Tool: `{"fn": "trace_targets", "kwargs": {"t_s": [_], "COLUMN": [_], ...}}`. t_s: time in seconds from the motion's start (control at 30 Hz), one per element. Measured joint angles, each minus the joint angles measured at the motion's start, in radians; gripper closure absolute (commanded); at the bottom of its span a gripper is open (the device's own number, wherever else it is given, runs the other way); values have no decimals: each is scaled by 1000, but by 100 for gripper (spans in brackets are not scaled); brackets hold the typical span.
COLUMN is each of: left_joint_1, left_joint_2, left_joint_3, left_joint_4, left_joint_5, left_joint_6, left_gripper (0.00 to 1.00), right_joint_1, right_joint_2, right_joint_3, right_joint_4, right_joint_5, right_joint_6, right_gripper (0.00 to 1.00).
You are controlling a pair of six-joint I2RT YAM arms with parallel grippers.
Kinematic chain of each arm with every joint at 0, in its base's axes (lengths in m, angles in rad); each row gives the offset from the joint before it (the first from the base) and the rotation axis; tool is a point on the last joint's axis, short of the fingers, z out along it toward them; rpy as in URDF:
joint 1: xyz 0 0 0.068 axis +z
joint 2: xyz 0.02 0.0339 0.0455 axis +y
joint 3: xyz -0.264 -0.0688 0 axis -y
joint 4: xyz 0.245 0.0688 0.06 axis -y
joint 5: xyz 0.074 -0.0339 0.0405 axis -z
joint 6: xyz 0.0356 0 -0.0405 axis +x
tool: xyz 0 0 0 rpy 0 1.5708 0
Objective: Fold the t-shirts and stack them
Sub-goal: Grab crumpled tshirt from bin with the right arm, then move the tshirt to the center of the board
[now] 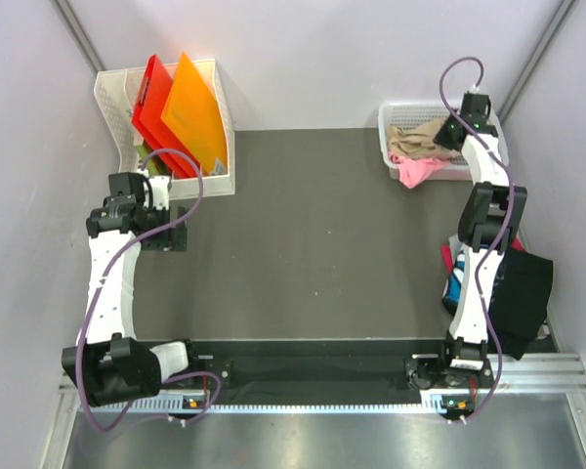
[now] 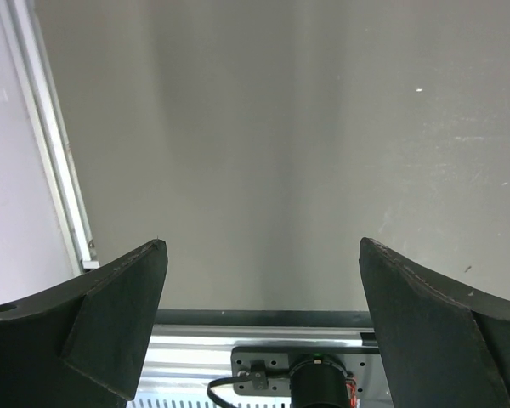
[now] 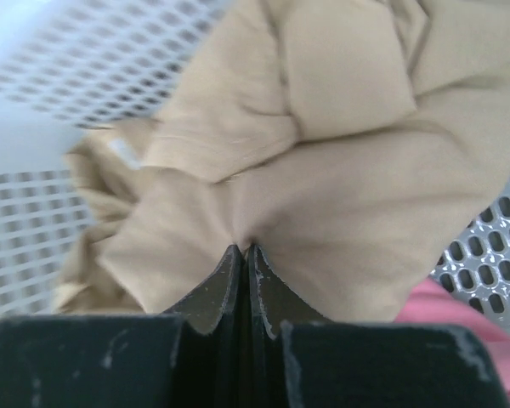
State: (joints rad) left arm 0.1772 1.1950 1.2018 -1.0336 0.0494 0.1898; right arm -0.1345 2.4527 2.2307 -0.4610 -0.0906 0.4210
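Note:
The tan t-shirt (image 1: 417,139) lies crumpled in the white basket (image 1: 390,118) at the back right. My right gripper (image 1: 453,135) reaches into the basket, and in the right wrist view it (image 3: 244,247) is shut, pinching a fold of the tan t-shirt (image 3: 323,187). The pink t-shirt (image 1: 417,171) hangs over the basket's front edge and shows in the right wrist view (image 3: 472,310). The black t-shirt (image 1: 523,293) with blue print lies at the right, beside the right arm. My left gripper (image 1: 178,233) is open and empty over the dark mat; it is open in the left wrist view (image 2: 262,251).
A white bin (image 1: 215,178) at the back left holds stiff red (image 1: 151,103) and orange (image 1: 195,112) plastic sheets. The dark mat (image 1: 313,234) covers the table. Grey walls close both sides; a metal rail (image 1: 322,386) runs along the near edge.

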Motion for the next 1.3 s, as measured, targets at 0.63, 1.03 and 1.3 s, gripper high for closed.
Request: {"fn": "trace_targets", "kwargs": {"t_s": [0.63, 1.03, 1.3], "left_joint_1": [5, 6, 6], "left_joint_2": [-75, -137, -180], "left_joint_3": [0, 5, 14], "left_joint_4": [11, 8, -3], "left_joint_5": [76, 143, 169], "left_joint_6": [-1, 0, 0], "left_gripper": [1, 2, 2], "right_joint_1": [338, 806, 1107], "right_joint_2": [-767, -986, -864], "right_joint_3": [-58, -203, -160], "right_joint_4": [-27, -340, -486], "right_joint_5": [-68, -28, -28], "right_joint_6": [-108, -175, -174], "right_gripper": [100, 100, 100]}}
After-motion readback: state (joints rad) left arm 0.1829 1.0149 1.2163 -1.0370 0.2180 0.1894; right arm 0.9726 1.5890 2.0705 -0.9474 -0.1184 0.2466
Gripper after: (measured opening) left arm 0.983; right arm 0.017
